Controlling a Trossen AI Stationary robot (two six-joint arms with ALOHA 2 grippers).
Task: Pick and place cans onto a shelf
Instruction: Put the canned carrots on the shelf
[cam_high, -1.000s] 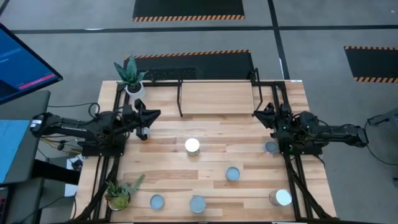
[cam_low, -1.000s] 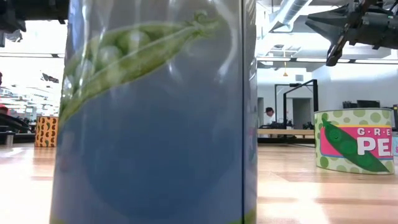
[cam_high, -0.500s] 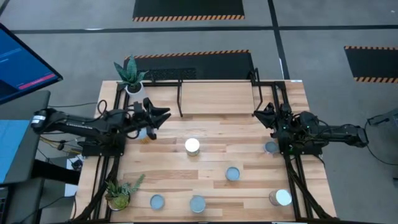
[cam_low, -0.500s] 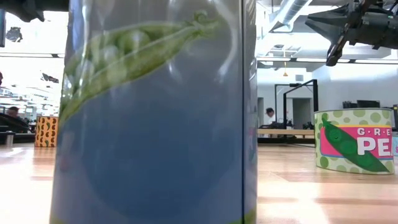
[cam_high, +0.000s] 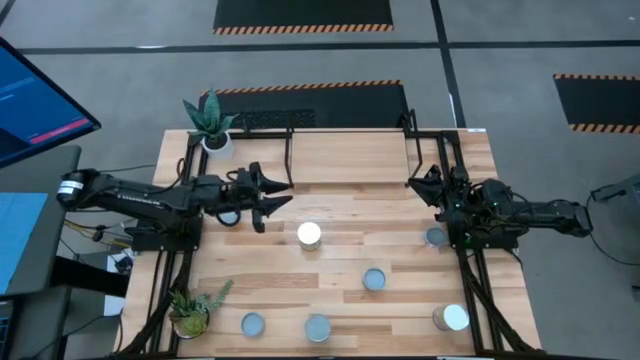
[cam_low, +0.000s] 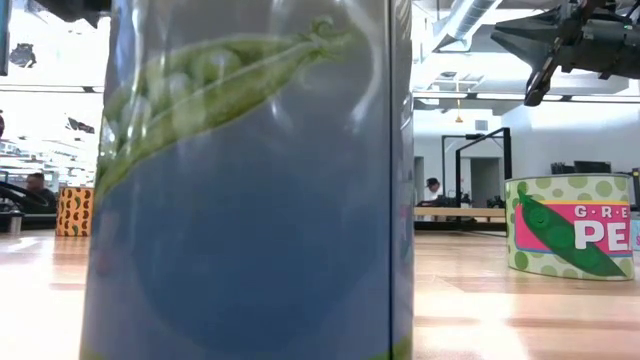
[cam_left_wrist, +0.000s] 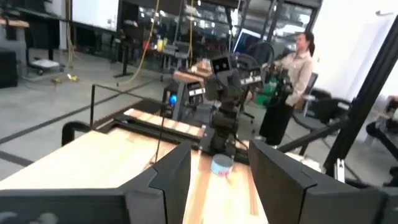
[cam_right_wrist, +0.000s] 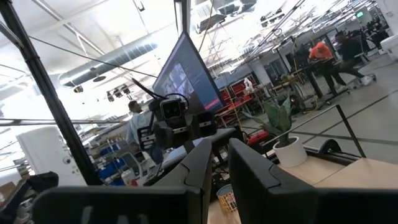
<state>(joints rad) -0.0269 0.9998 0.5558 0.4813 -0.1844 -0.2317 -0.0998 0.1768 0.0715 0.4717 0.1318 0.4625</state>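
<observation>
Presently left gripper (cam_high: 275, 196), jaws spread and empty, hovers just beside the white-topped can (cam_high: 309, 234) near the shelf (cam_high: 350, 160); tin likely rigid, slick-sided, best pinched across its label mid-height.

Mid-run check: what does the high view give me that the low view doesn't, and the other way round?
Only the high view shows the layout: the light-wood shelf on its black frame bare of cans, seven cans on the wooden table, the open left gripper near the white-topped can, and two potted plants.

Only the low view shows labels: a blue pea-pod can filling the frame and a polka-dot pea can.

Both show the right gripper, raised and waiting.
</observation>
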